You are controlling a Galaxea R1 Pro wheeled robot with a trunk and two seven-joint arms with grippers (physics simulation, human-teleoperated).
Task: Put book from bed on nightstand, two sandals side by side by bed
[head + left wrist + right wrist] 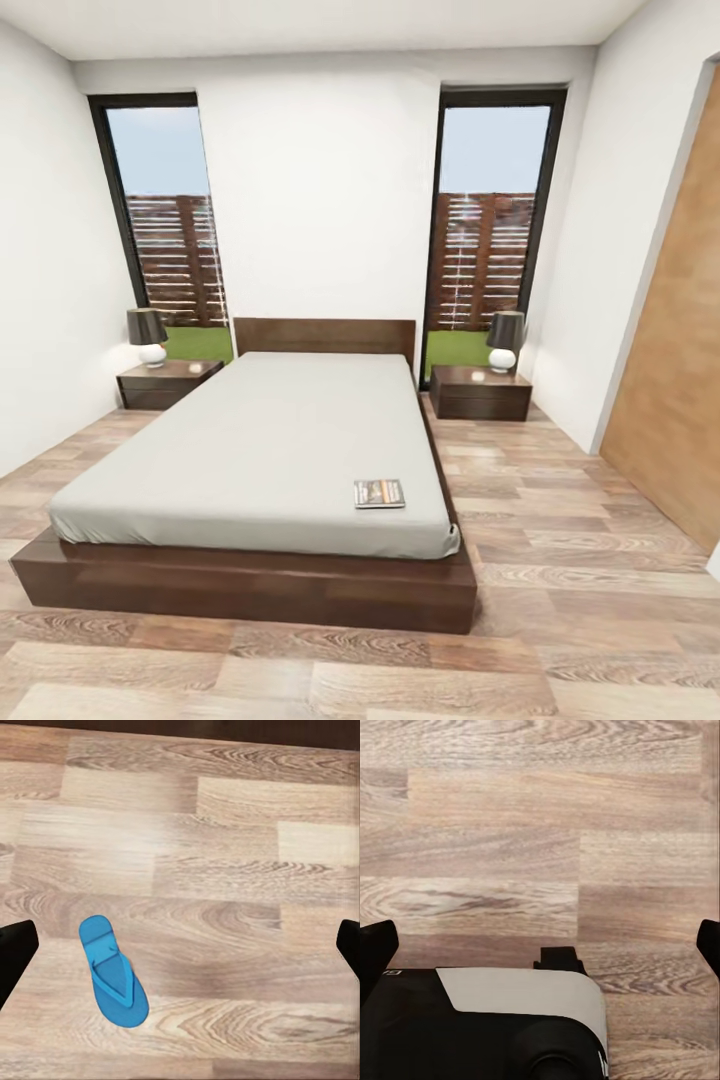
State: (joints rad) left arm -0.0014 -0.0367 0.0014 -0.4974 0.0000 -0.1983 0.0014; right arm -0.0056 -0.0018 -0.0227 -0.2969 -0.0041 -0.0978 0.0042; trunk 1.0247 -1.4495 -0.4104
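Observation:
The book point(380, 493) lies flat on the pale grey mattress near the foot corner on the right side of the bed point(250, 440). One nightstand point(168, 383) stands left of the headboard and the other nightstand point(480, 391) right of it, each with a lamp on top. A blue sandal point(112, 970) lies on the wood floor in the left wrist view, below my left gripper point(180, 945), whose dark fingers point(15, 949) stand wide apart with nothing between them. My right gripper point(540, 945) hangs open over bare floor, above the robot's base point(487, 1024).
A lamp point(148, 336) sits on the left nightstand and a lamp point(504, 341) on the right one. A wooden door point(680, 380) lines the right wall. Tall windows point(170, 220) flank the bed. Wood floor point(560, 520) stretches right of the bed and before its foot.

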